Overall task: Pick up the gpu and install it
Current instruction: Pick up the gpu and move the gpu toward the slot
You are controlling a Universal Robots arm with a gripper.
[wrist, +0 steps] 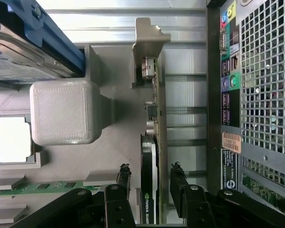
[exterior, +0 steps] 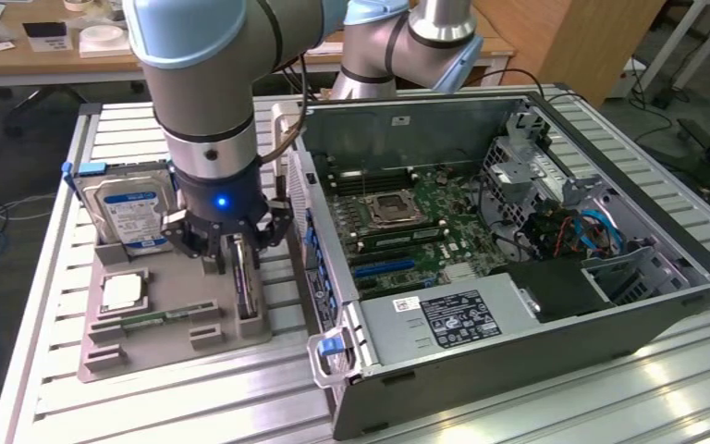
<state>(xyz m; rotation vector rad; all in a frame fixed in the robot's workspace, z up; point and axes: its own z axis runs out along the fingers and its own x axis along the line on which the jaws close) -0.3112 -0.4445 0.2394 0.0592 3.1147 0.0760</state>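
Looming on exterior view's right: open computer case [exterior: 392, 129], on slatted metal table [exterior: 651, 388]. Robot arm [exterior: 207, 92] vertical over grey tray [exterior: 170, 344] just beside case. Hard drive [exterior: 133, 213] upright at tray's back. gpu [wrist: 152, 152] on edge in tray slot nearest case. Gripper [wrist: 150, 175] low over gpu, jaws parted, fingers [wrist: 176, 173] either side of card, slight gaps, nothing gripped. CPU [exterior: 123, 292] flat in tray pocket, memory stick on edge.

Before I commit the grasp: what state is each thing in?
end effector: open, fingers either side of the graphics card
graphics card: upright on edge in the tray, not lifted
hard drive: standing on edge in the tray
processor: flat in its pocket
memory stick: on edge in the tray
computer case: side open
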